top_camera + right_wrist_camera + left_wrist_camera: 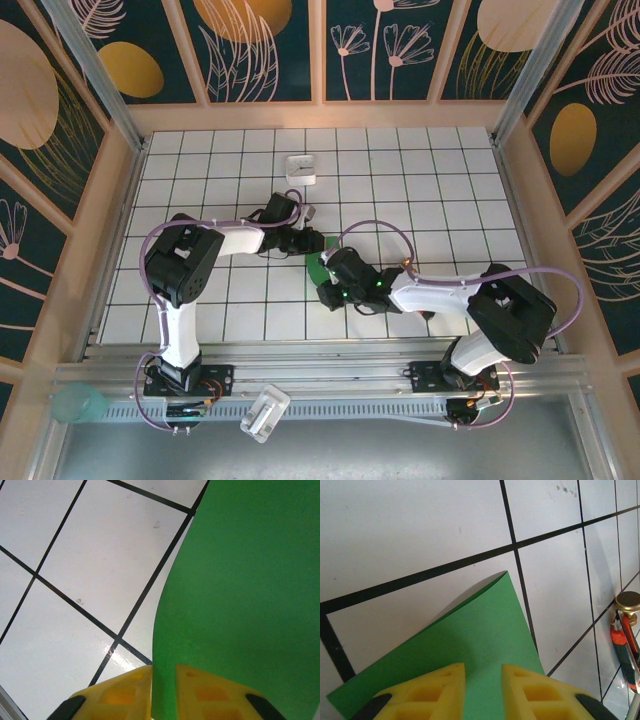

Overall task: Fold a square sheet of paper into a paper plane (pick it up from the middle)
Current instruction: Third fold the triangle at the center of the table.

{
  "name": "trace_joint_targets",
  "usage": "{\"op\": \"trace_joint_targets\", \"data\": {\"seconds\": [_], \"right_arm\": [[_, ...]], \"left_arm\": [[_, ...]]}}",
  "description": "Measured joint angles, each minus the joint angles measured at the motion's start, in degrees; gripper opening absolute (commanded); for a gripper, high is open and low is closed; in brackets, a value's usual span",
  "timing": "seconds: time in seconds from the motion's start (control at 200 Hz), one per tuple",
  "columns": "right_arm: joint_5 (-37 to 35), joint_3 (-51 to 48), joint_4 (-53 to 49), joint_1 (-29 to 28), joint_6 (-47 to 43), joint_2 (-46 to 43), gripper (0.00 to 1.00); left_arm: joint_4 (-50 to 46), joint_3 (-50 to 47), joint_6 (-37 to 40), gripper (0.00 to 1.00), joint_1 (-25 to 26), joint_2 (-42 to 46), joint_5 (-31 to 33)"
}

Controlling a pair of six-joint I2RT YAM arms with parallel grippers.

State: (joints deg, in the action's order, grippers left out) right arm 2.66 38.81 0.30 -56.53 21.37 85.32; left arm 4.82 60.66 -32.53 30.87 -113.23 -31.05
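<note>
The square sheet of paper (pixel 314 271) is bright green and shows as a small patch between my two grippers at mid-table. In the left wrist view the sheet (pixel 480 630) spreads under both yellow fingers, one corner raised and casting a shadow. My left gripper (pixel 316 244) (pixel 483 682) stands over it with its jaws a little apart. In the right wrist view the sheet (pixel 250 580) curves up off the tiles and its edge runs in between the fingers of my right gripper (pixel 327 266) (pixel 163 680), which is closing on it.
A small white box (pixel 302 168) stands at the back of the tiled table (pixel 450 190). A red-and-black screwdriver (pixel 626 652) and a brass knob (pixel 626 601) lie right of the sheet. Wooden walls close in the table.
</note>
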Motion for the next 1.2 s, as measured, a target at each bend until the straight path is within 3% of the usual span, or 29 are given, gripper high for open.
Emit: {"op": "trace_joint_targets", "data": {"seconds": [0.205,0.641,1.196], "right_arm": [[0.3,0.0,0.7,1.9,-0.3,0.0,0.04],[6.6,0.0,2.9,10.1,-1.6,1.6,0.03],[9.5,1.8,3.0,13.0,-3.1,6.5,0.03]], "left_arm": [[0.0,0.0,0.3,0.25,0.0,-0.1,0.0],[-0.5,0.5,1.1,0.25,0.0,-0.4,0.0],[-0.6,0.5,1.3,0.26,0.0,-0.4,0.0]]}}
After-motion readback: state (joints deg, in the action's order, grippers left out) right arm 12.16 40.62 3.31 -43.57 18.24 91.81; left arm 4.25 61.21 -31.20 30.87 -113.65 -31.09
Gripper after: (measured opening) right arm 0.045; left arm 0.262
